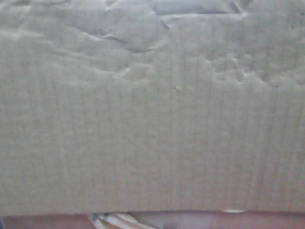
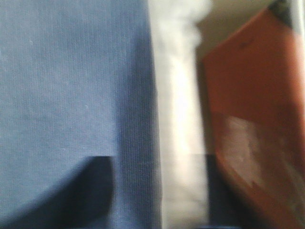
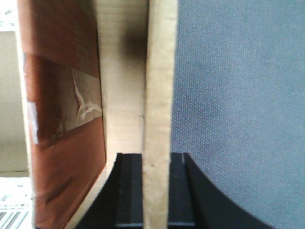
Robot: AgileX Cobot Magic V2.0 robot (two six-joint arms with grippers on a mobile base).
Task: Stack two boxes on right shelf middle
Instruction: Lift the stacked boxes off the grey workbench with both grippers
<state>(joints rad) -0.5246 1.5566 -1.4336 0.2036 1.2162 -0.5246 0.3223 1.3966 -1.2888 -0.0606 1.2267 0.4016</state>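
A tan corrugated box (image 1: 152,119) with a creased, dented face fills the front view, and a small tape strip (image 1: 233,210) hangs at its bottom edge. My right gripper (image 3: 156,191) is shut on the pale upright wall edge of the box (image 3: 159,95). A brown inner flap with clear tape (image 3: 62,95) stands to its left. The left wrist view is blurred. There my left gripper (image 2: 161,191) has the pale wall edge (image 2: 183,119) between its open dark fingers, beside a brown flap (image 2: 257,119). I can make out only one box. The shelf is out of view.
A blue-grey textured surface lies outside the box wall in both wrist views, on the left (image 2: 62,86) and on the right (image 3: 238,95). Under the box in the front view, a thin strip shows a pinkish surface and something white (image 1: 119,220).
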